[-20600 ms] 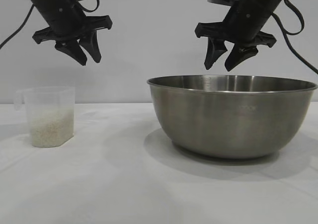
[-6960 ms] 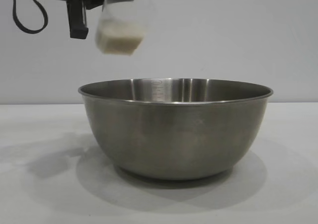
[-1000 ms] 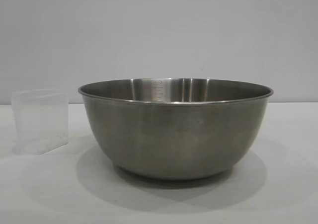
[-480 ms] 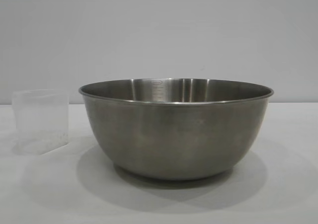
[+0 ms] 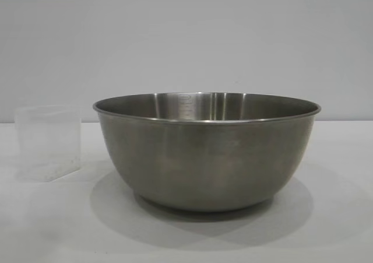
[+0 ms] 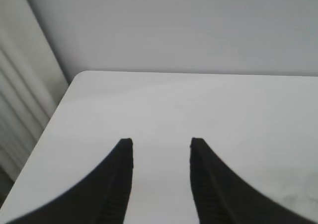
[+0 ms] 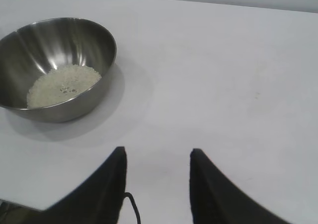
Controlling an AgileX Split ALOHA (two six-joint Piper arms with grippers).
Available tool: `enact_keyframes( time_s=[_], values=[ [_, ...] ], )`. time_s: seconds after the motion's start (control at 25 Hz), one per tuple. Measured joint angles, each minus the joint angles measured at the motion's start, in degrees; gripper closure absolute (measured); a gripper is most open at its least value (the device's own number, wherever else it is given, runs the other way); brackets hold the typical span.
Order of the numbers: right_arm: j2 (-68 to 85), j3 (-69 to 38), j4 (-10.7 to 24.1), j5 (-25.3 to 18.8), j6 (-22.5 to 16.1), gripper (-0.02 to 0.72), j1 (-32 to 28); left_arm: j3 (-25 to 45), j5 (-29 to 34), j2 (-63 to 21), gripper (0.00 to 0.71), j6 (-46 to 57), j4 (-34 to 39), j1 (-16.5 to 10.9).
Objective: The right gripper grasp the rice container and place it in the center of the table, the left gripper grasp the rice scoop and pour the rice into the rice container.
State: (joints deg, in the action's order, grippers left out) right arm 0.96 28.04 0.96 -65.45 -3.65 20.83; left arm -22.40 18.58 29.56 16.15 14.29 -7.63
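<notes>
**Rice in the bowl, scoop set down, both grippers clear**

Plain grey wall backs the white-clothed table (image 5: 338,228) in the exterior view. On it sits the large round stainless-steel rice container (image 5: 207,152), a brushed bowl with a rolled rim. Just beside the bowl, apart from it, stands the small clear plastic rice scoop (image 5: 48,141), upright and nearly empty, a few grains clinging low inside. No arm shows here.

From the left wrist, the left gripper (image 6: 161,184) hangs over bare cloth with its dark fingers parted around nothing; the bowl is out of sight, the scoop shows faintly at the lower right edge, and a table corner lies ahead.

From the right wrist, the right gripper (image 7: 156,189) is likewise spread and empty, well apart from the bowl, where the white rice (image 7: 62,85) lies in a low mound.

The bowl looks stiff, weighty and slick; the rolled rim is the likely hold. The scoop seems light, easily tipped, best pinched across its walls. Open cloth surrounds the bowl, though one table edge runs near it.
</notes>
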Motion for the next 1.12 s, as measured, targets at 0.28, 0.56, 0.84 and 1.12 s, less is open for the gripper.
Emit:
enact_keyframes(
  time_s=[0.28,0.56,0.84,1.12],
  values=[
    [0.0,0.0,0.0,0.0,0.0,0.445,0.0,-1.2,19.96,-15.11,0.45,-13.5,-11.83,0.0],
    [0.0,0.0,0.0,0.0,0.0,0.445,0.0,-5.31,33.82,-20.87,0.45,-16.95,-14.83,0.35],
    [0.0,0.0,0.0,0.0,0.0,0.445,0.0,-6.93,44.16,-24.42,0.45,-17.25,-16.44,0.32],
    [0.0,0.0,0.0,0.0,0.0,0.445,0.0,-6.93,48.42,-27.86,0.45,-17.25,-18.04,0.32]
  ],
)
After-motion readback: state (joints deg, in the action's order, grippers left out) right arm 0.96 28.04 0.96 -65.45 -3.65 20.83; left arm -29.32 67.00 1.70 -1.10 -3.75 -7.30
